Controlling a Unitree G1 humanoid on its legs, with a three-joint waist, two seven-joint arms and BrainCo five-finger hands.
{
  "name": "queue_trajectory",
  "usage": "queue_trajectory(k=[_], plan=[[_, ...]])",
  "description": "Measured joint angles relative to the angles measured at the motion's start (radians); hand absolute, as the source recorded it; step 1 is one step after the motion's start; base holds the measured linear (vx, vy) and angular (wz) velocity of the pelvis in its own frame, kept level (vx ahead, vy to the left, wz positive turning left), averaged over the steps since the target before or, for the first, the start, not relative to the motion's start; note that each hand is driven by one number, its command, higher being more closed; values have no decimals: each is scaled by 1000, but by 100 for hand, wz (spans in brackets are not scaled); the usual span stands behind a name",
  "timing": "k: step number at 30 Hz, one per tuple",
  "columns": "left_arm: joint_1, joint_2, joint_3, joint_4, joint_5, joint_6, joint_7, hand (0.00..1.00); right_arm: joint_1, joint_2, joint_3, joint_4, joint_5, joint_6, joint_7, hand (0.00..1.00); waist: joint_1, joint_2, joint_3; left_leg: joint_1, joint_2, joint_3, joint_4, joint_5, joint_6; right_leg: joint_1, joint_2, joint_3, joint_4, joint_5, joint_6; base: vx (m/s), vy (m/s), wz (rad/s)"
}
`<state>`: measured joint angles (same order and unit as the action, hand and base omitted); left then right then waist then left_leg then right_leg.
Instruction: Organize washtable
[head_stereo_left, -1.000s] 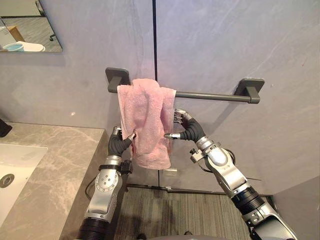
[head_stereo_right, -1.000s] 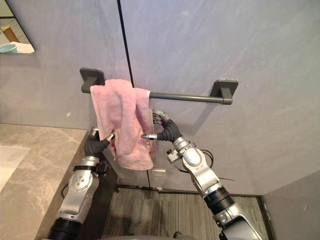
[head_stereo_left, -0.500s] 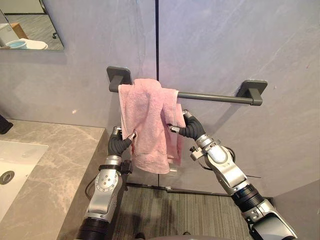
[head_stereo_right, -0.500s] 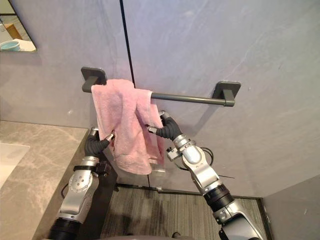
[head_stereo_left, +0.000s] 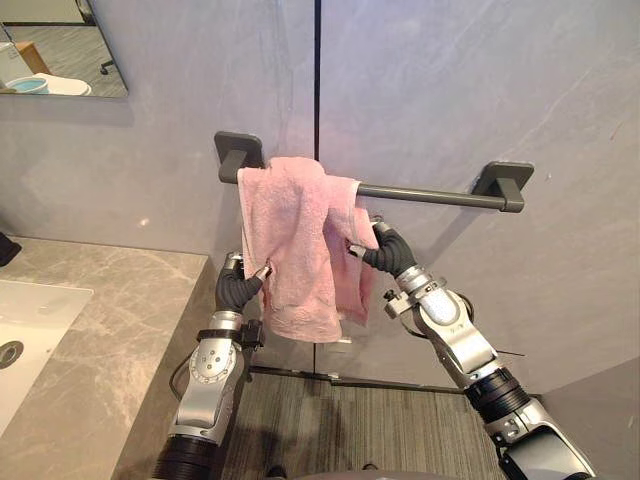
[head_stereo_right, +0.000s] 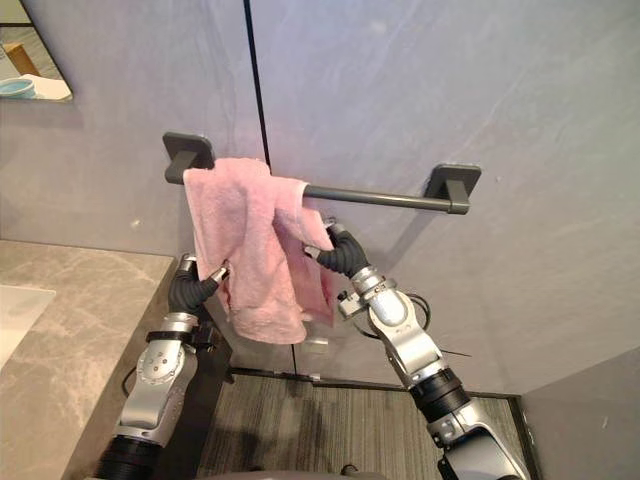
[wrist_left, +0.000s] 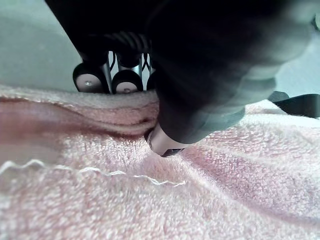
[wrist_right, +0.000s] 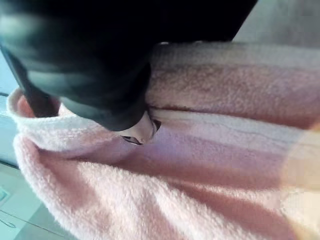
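Left robot hand (head_stereo_left: 238, 286) is closed on the left edge of the pink towel (head_stereo_left: 295, 235), about two thirds of the way down the cloth. In the left wrist view the thumb is pressed into the pile, and the fingers (wrist_left: 126, 80) are set behind a fold, so the edge is pinched between them. The right robot hand (head_stereo_left: 386, 252) is closed on the towel's right edge. A corner of the cloth is draped over it and drawn out to the right, and in the right wrist view its thumb is pressed onto the pink pile.

The towel is hung over the left end of a dark grey towel bar (head_stereo_left: 430, 194), bunched there. Its lower hem is hanging free between the two hands. The bar is fixed to a grey stone wall (head_stereo_left: 450, 90) by a bracket at each end, and its right part is left bare. A marbled grey table (head_stereo_left: 110, 300) with a white sink (head_stereo_left: 30, 315) is seen at the lower left, well apart from the towel. A mirror (head_stereo_left: 60, 70) is mounted above it. Striped grey floor (head_stereo_left: 340, 420) is seen below the hands.
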<state>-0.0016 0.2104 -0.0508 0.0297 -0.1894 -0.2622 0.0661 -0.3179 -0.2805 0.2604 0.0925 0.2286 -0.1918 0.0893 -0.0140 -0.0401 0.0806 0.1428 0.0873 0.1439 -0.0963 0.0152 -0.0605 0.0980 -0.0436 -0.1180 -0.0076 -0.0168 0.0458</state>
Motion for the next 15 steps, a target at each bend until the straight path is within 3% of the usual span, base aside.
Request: queue_trajectory(k=[15], plan=[[22,-28,60,-88,-14,-8,-24,100,177,0,-224,-126,92,-40,5,100,-27,3,2,2,0,10,0,-3,-3,-1,0,9,-7,1,1,0,0,-1]])
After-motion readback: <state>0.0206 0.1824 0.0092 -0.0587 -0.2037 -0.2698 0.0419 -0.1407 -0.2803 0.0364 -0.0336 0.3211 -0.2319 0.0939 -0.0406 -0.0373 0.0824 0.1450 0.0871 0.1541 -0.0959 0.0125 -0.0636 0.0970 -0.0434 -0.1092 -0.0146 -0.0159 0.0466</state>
